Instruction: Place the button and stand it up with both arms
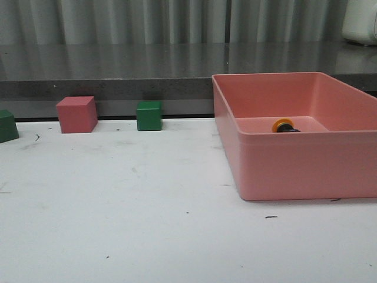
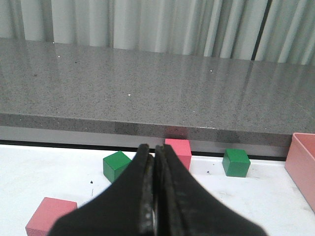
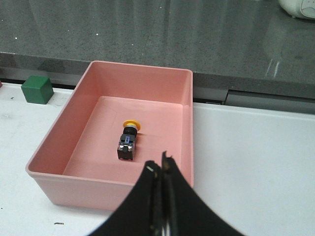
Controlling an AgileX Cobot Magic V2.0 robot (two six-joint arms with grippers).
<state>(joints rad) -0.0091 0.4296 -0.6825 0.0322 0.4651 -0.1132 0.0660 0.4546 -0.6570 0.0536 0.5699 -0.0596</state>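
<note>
1. Button [image 3: 129, 140] with a yellow-orange cap lies on its side on the floor of a pink bin [image 3: 54, 137], near the bin's middle. In the right wrist view its cap points toward 12 o'clock and its black body with blue and metal terminals toward 6 o'clock.
2. In the front view the pink bin sits on the white desk [image 1: 129, 206] at about 3 o'clock, and the button's cap and part of its black body show above the near wall.
3. Right end effector [image 3: 161, 169] is held up short of the bin, on the near side, its two black fingers pressed together and holding nothing.
4. Left end effector [image 2: 155, 162] is likewise closed and empty, its fingers touching.
5. Along the desk's far edge in the front view, from 9 o'clock inward, stand a green cube [image 1: 7, 125] cut off by the frame, a pink cube [image 1: 76, 114], and another green cube [image 1: 149, 115], each well apart from the bin.
6. Behind the desk runs a grey stone ledge [image 1: 118, 65].
</note>
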